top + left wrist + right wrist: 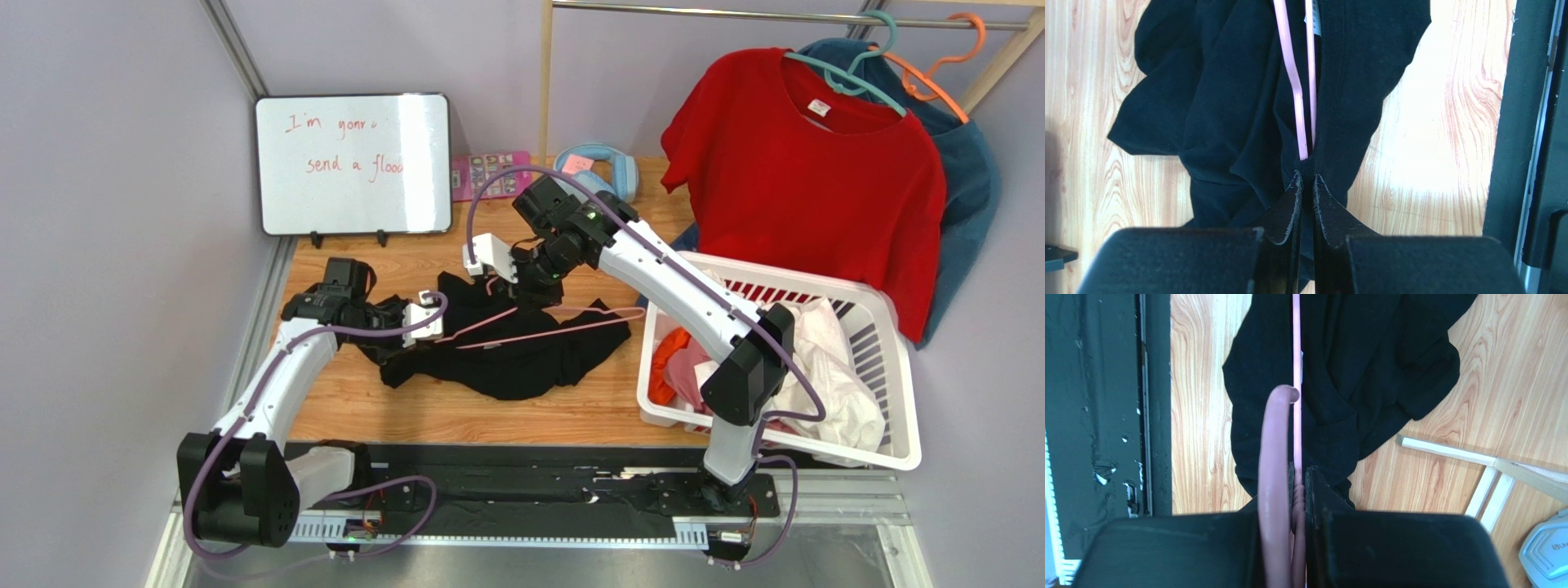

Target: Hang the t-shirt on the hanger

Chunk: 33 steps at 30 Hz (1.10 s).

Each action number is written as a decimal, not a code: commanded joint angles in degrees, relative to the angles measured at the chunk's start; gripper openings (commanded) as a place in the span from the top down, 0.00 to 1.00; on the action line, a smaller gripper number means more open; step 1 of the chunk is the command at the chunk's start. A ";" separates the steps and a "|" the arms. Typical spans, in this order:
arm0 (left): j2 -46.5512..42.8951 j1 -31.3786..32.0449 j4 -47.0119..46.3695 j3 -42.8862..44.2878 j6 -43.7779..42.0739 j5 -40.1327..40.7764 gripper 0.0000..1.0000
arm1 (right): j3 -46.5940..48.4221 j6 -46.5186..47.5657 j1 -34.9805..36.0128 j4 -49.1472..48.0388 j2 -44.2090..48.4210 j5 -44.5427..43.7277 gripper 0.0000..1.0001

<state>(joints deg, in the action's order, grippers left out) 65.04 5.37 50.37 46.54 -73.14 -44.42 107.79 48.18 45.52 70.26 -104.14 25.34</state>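
Note:
The black t-shirt (521, 358) lies crumpled on the wooden table, with the pink wire hanger (567, 328) held over it. My right gripper (531, 288) is shut on the hanger's twisted neck (1298, 493), and the hook (1274, 453) curves up in front of the fingers. My left gripper (438, 321) is at the shirt's left end. In the left wrist view its jaws (1307, 177) are pinched on a fold of the black t-shirt (1229, 98), right where two pink hanger wires (1297, 110) run into the cloth.
A white laundry basket (902, 404) full of clothes stands at the right. Behind it a red t-shirt (810, 172) and a teal-blue shirt (975, 165) hang on a rail. A whiteboard (352, 163) stands at the back left. A black strip (528, 484) lines the near edge.

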 commanded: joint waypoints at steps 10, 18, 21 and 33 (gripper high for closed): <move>-1.93 0.26 -0.01 2.41 1.77 -5.85 0.84 | 4.01 -7.22 2.91 -8.11 -2.65 6.38 1.00; -2.54 0.35 0.17 3.29 3.09 -8.31 0.90 | 3.75 -13.10 2.91 -12.95 -4.32 12.80 1.00; -3.16 0.79 0.08 3.73 3.53 -8.84 0.91 | 4.01 -15.21 2.91 -15.58 -5.63 14.91 1.00; -5.44 1.05 -0.36 4.44 6.35 -10.33 0.95 | -0.56 -18.30 2.82 -20.25 -6.52 19.04 1.00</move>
<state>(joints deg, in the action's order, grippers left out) 61.93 5.50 52.38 48.45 -67.00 -46.26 108.97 30.65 47.70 55.96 -110.43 40.95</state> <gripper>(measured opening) 0.062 0.026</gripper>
